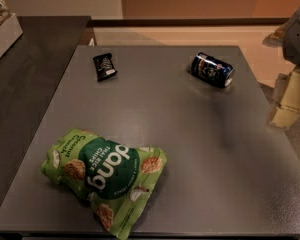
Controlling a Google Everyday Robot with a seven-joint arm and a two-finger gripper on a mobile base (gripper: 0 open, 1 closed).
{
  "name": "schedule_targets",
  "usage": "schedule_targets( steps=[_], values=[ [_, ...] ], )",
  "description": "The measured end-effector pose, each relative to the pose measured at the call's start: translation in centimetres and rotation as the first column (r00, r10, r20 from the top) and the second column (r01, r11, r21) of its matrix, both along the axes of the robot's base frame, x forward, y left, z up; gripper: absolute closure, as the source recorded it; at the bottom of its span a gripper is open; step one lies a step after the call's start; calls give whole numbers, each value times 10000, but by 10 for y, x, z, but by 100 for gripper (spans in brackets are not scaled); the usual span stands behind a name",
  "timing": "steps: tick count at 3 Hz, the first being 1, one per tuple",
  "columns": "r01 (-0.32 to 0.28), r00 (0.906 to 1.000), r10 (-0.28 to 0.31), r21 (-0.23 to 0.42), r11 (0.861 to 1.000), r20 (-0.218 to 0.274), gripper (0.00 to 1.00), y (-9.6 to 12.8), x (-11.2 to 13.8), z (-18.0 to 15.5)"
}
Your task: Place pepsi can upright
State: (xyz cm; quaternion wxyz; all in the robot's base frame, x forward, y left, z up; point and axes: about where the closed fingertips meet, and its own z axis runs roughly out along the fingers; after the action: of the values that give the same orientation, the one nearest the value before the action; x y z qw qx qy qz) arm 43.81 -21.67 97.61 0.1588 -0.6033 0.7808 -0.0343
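The pepsi can (212,70) is dark blue with a silver end. It lies on its side at the far right of the grey table (190,159), its silver end pointing right and towards me. My gripper (290,98) shows as a pale cream shape at the right edge of the view, beyond the table's right edge. It is to the right of the can, a little nearer to me, and clear of it. The grey arm (297,34) rises above it at the top right. Nothing shows in the gripper.
A small black snack wrapper (104,66) lies at the far left of the table. A large green chips bag (105,176) lies at the front left. A dark counter (30,74) adjoins the table on the left, with a white box (2,36) on it.
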Motion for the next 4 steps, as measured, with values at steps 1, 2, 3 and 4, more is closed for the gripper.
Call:
schedule_targets(
  steps=[1, 2, 3, 4],
  values=[
    [0, 10000, 0, 0, 10000, 2, 0, 0, 0, 0],
    [118, 9999, -116, 195, 9997, -112, 0, 2, 17, 0],
    [352, 9993, -346, 479, 9982, -127, 0, 4, 55, -5],
    [845, 9962, -831, 614, 9945, -253, 0, 7, 95, -18]
  ],
)
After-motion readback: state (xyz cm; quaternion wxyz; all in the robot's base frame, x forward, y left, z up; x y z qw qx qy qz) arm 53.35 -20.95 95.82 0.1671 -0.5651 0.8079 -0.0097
